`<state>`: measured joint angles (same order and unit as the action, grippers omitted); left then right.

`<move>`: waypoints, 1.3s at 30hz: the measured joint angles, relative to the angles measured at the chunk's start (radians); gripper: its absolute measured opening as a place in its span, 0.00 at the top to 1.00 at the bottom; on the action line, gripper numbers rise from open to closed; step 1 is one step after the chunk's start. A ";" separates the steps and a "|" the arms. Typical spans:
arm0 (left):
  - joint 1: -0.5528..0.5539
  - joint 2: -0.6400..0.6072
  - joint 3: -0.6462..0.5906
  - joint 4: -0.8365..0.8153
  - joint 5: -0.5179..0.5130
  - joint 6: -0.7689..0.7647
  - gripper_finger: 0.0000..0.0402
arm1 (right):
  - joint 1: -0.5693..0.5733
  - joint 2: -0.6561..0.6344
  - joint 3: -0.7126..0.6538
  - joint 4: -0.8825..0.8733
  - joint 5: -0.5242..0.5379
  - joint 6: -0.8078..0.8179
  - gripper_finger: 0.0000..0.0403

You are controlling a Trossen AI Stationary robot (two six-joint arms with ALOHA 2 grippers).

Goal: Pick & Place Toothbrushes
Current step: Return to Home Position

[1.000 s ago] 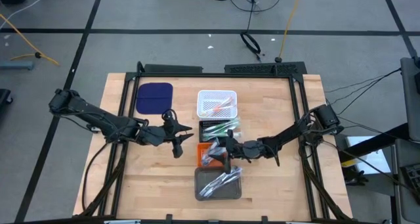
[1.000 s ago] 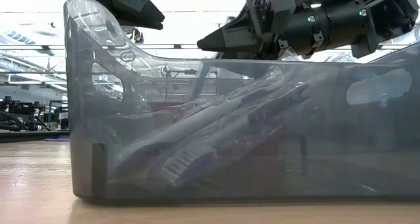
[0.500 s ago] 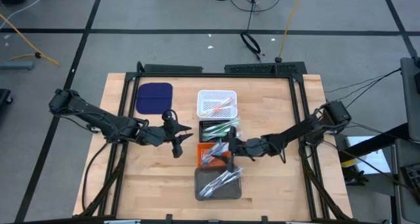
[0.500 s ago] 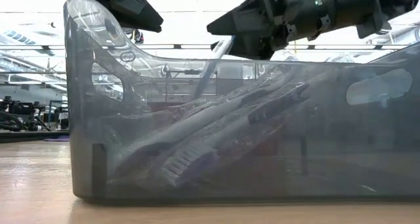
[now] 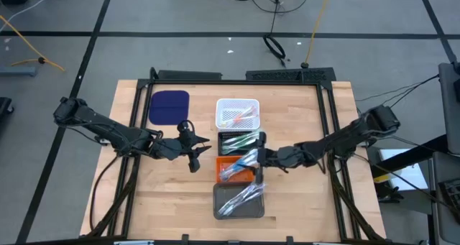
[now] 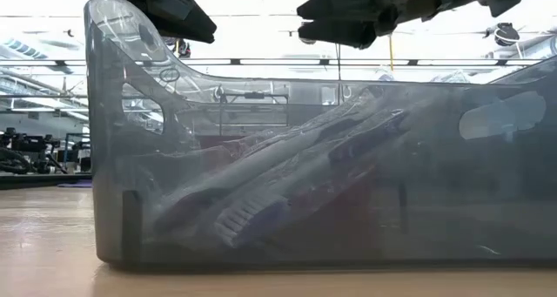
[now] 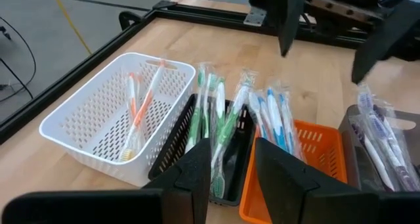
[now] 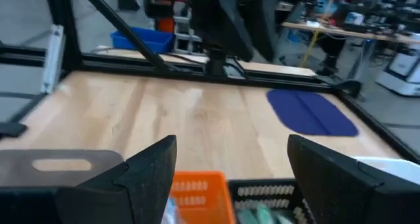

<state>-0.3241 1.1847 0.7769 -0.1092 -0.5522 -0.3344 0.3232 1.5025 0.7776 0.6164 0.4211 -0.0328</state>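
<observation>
Four trays stand in a row down the table's middle. The white one (image 5: 237, 113) holds orange-and-white toothbrushes (image 7: 141, 99). Green toothbrushes (image 7: 213, 119) lie in the black one (image 5: 239, 141), blue toothbrushes (image 7: 272, 119) in the orange one (image 5: 234, 169), and purple toothbrushes (image 5: 241, 198) in the grey one (image 6: 305, 201). My left gripper (image 5: 197, 153) hangs open just left of the black and orange trays, holding nothing. My right gripper (image 5: 257, 156) hovers open above the right side of the orange tray, fingers wide apart (image 8: 233, 178) with nothing between them.
A dark blue rounded pad (image 5: 169, 106) lies at the far left of the table, beside the white tray. Bare wood stretches left and right of the tray row. A black frame (image 5: 237, 76) borders the table's far edge and sides.
My right gripper has risen well above the trays and drawn back a little toward the table's right edge, rolling as it went. The pale toothbrush that slanted down below it half a second ago no longer hangs there. My left arm has kept still.
</observation>
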 joint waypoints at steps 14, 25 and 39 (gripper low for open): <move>0.056 0.000 0.000 -0.071 -0.065 0.127 0.70 | -0.024 -0.195 -0.024 -0.348 0.090 0.042 0.30; 0.156 -0.025 -0.001 -0.096 -0.044 0.188 0.70 | -0.091 -0.491 -0.302 -0.239 0.104 0.102 0.30; 0.270 -0.426 -0.349 0.041 0.055 0.184 0.70 | -0.178 -0.902 -0.584 -0.201 0.110 0.071 0.30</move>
<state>-0.0544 0.7583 0.4274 -0.0682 -0.4967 -0.1504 0.1454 0.6001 0.1933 0.4155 0.5316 0.0377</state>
